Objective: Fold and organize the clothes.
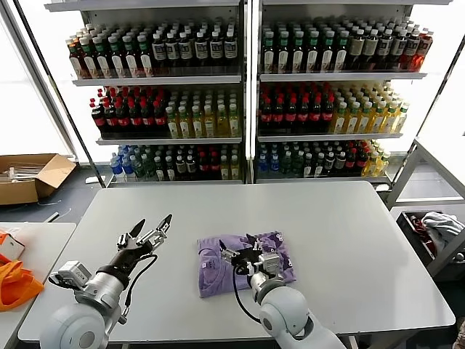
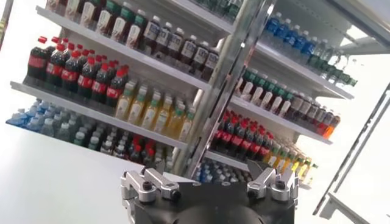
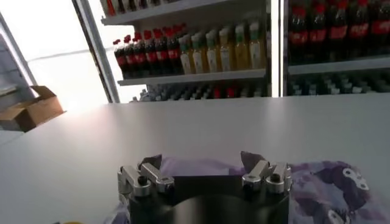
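Lavender cotton T-shirt [image 1: 245, 263], dark purple print up, folded into a compact rectangle on the white tabletop [image 1: 349, 240], directly beneath the right gripper [image 1: 243, 250]. Right gripper spread wide, grasping nothing, low over the cloth. Left gripper [image 1: 151, 230] likewise released, raised above bare tabletop, well apart from the shirt. Folding apparently finished; release step in hand. Next, probably: lift clear, or one final straightening of the bundle's edges.

No legible text anywhere.
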